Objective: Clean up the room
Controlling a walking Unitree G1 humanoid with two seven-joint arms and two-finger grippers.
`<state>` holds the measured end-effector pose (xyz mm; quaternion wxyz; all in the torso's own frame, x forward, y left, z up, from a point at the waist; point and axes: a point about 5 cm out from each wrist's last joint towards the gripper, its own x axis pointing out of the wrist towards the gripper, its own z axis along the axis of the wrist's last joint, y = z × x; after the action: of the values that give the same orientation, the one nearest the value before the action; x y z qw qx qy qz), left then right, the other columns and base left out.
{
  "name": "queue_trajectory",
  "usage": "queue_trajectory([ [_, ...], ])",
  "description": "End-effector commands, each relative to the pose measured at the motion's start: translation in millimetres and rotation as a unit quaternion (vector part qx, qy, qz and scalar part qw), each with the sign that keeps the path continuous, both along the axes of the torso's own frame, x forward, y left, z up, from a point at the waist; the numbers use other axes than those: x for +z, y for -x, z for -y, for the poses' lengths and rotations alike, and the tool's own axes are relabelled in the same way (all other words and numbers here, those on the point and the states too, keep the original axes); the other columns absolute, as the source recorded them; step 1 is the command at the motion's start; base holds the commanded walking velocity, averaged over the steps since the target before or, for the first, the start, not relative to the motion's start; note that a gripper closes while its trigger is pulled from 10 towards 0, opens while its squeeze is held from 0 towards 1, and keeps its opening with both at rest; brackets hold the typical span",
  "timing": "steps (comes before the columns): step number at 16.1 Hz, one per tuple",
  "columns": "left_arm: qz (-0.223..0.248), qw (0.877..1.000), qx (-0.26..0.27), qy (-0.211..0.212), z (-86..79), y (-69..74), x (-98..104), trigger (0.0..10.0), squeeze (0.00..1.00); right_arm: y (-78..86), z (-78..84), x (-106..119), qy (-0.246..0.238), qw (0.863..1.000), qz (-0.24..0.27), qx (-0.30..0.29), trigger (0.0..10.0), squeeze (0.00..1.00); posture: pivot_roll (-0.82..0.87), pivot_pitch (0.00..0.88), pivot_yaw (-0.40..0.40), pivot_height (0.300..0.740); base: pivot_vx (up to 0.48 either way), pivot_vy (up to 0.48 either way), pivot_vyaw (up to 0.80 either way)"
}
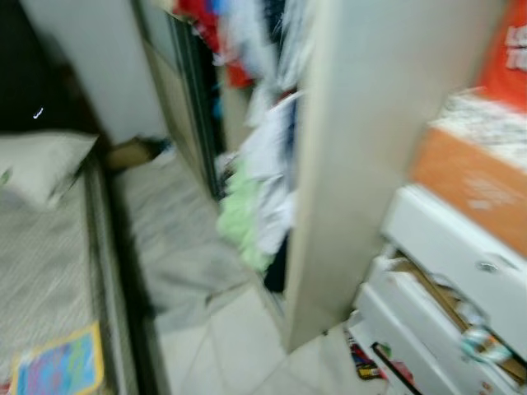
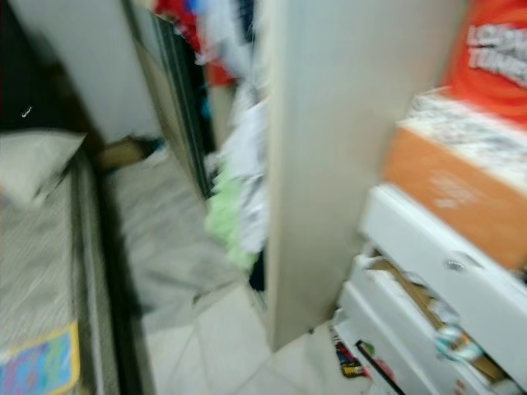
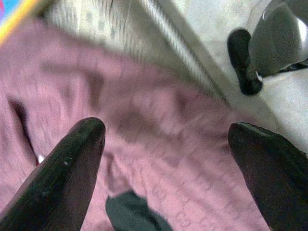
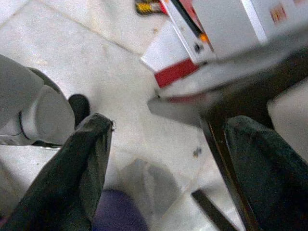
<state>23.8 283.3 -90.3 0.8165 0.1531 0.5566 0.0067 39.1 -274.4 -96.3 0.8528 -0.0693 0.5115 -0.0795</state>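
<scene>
Pink cloth (image 3: 159, 144) lies on the bed (image 1: 49, 271), under the left gripper (image 3: 166, 144), whose fingers are spread wide and hold nothing.

The right gripper (image 4: 166, 144), also spread and holding nothing, hangs over pale floor tiles (image 4: 96, 62) near red-and-white boxes (image 4: 178, 62). Ahead, blurred, clothes (image 1: 259, 181) spill from a wardrobe (image 1: 362, 148); beside it stand white drawers (image 1: 445, 271), pulled open.
</scene>
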Motion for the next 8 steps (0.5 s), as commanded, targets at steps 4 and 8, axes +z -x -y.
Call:
queue_trajectory([
  [4, 0.000, 1.000, -0.007, -0.002, -2.8, -2.4, 1, 10.0, 0.00, -12.3, 1.0, 3, -0.004, 1.000, 0.027, 0.014, 10.0, 0.00, -0.14, 0.000, -0.001, 0.740, 0.000, 0.000, 0.58],
  [8, 0.020, 1.000, 0.009, -0.008, -6.2, -15.9, 3, 10.0, 0.00, -27.4, 7.8, 8, 0.014, 0.999, 0.043, 0.004, 10.0, 0.00, -0.13, 0.000, -0.002, 0.740, 0.000, 0.000, 0.27],
])
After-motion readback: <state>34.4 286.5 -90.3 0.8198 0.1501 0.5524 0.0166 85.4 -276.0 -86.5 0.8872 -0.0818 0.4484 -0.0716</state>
